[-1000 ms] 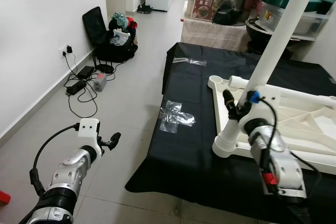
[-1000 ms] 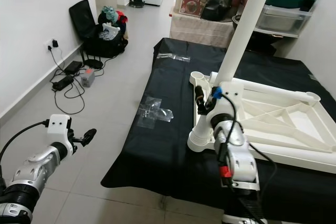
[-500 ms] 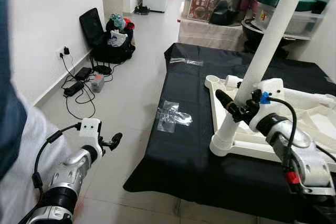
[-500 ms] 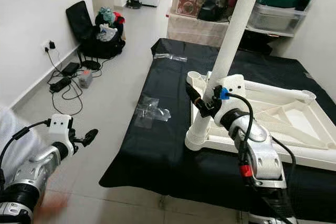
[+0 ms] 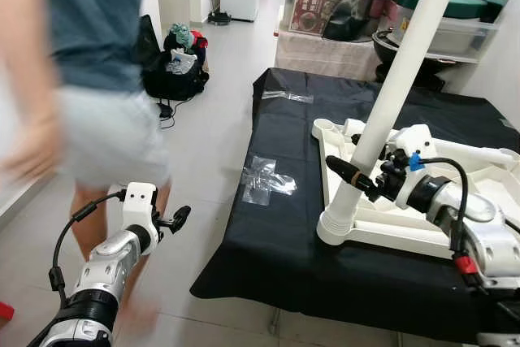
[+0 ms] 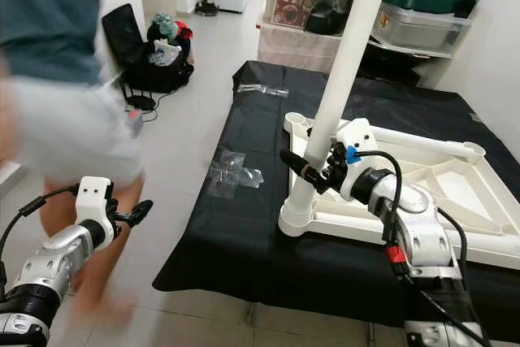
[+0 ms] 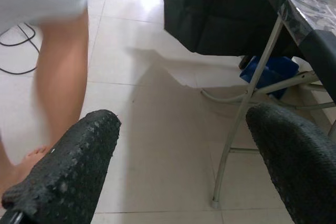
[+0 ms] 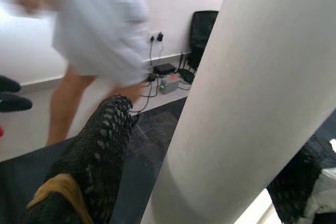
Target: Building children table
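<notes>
**Right claw around the table leg**

The one upright white leg point(image 5: 396, 95) stands in the near-left corner socket of the upturned white table frame point(image 5: 455, 193) on the black tabletop point(image 5: 276, 233). The right claw point(image 5: 356, 178) straddles it low down, fingers apart either side. The left claw point(image 5: 177, 219), at 8 o'clock over the floor, gapes empty. One person point(image 5: 97, 79) has walked into view since before.

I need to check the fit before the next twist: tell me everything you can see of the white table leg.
The white table leg is a long, smooth, round plastic-looking tube, leaning slightly, its ribbed collar seated in the near corner socket of the upturned white tabletop on the black cloth. The right claw reaches around its lower part, one black finger either side; contact is unclear.
</notes>
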Controlling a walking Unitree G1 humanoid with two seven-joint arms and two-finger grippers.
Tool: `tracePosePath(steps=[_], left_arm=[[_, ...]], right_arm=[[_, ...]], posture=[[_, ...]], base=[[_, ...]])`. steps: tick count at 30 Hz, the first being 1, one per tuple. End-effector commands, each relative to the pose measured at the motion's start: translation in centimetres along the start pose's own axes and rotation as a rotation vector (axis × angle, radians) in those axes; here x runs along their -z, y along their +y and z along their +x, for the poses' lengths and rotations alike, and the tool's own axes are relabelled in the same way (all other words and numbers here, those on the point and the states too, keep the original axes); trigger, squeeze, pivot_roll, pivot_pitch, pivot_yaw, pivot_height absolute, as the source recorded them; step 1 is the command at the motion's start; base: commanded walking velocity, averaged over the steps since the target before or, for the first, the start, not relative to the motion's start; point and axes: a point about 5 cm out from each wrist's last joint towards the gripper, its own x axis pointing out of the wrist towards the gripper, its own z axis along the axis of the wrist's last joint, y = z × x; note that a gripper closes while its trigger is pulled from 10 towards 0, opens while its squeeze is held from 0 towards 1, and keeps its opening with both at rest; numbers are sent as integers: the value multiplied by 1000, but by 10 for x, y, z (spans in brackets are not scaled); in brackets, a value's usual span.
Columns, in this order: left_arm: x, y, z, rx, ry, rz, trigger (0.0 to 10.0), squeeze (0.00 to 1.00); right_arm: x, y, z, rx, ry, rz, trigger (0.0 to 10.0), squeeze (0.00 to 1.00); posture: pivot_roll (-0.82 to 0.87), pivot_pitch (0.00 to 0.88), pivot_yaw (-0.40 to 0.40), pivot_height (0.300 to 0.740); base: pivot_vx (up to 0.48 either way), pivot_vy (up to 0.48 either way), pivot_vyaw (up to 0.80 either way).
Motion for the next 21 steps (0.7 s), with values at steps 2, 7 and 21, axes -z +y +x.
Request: tracePosePath(steps=[2, 7, 21], left_arm=[[0, -4, 0, 19, -12, 7, 10000, 0], [-2, -5, 1, 21, -17, 9, 10000, 0], [-1, -5, 1, 24, -15, 10, 10000, 0]], right_arm=[[0, 4, 4, -93, 0, -9, 10000, 0], [3, -1, 4, -111, -4, 9, 10000, 0], [10, -5, 46, -70, -33, 94, 10000, 0]], posture=[[76, 0, -91, 740], [77, 0, -90, 740], [101, 0, -98, 740]], base=[[0, 0, 0], [0, 0, 0], [0, 0, 0]])
